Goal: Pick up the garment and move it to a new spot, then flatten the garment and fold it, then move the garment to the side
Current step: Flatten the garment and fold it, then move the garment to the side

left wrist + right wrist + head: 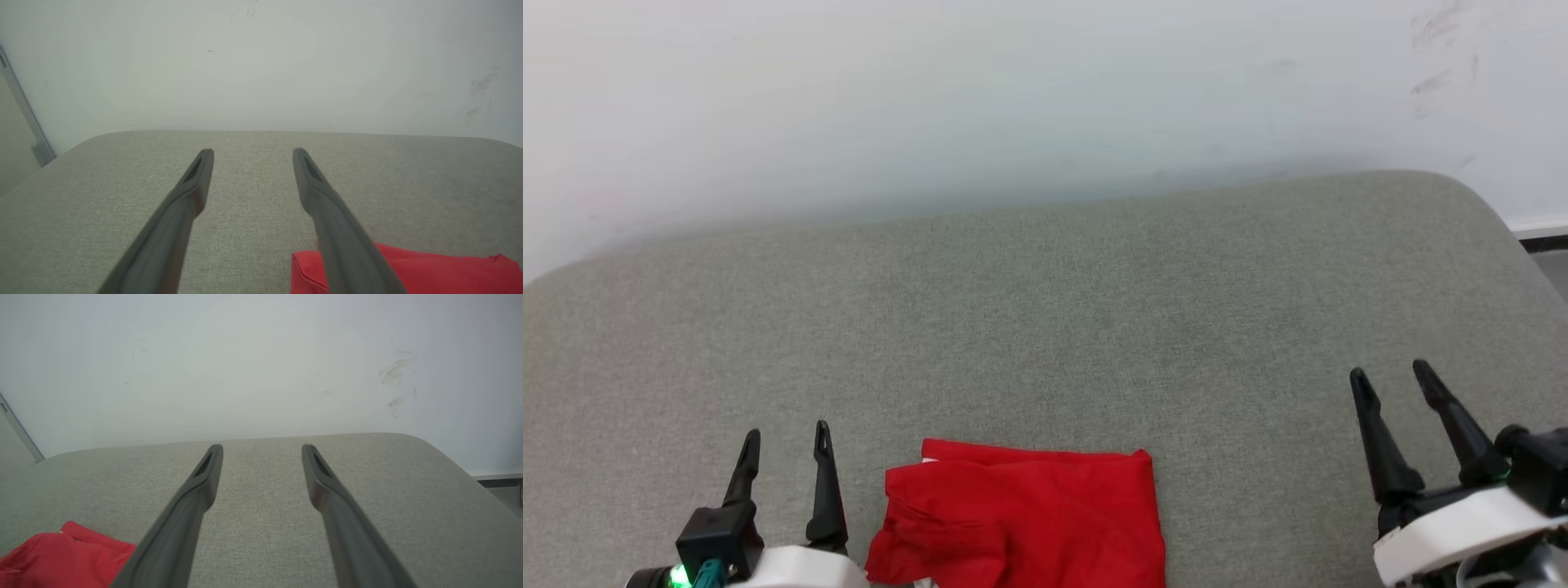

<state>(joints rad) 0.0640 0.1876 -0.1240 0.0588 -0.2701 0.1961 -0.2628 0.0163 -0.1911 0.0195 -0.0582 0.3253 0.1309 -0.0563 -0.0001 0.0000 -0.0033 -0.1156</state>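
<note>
Holds left pincer [787, 433] and right pincer [1389, 371] spread and empty above the grey fabric table [1045, 327], flanking the folded red garment [1021, 523] at its near edge, seemingly poised to move it aside.

plain indoor room: grey upholstered seat [1045, 327] against scuffed white wall [931, 98].

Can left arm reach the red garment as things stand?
Probably yes: the garment lies on the grey cushion right beside the left gripper, whose fingers are open and empty, with nothing in between.
</note>
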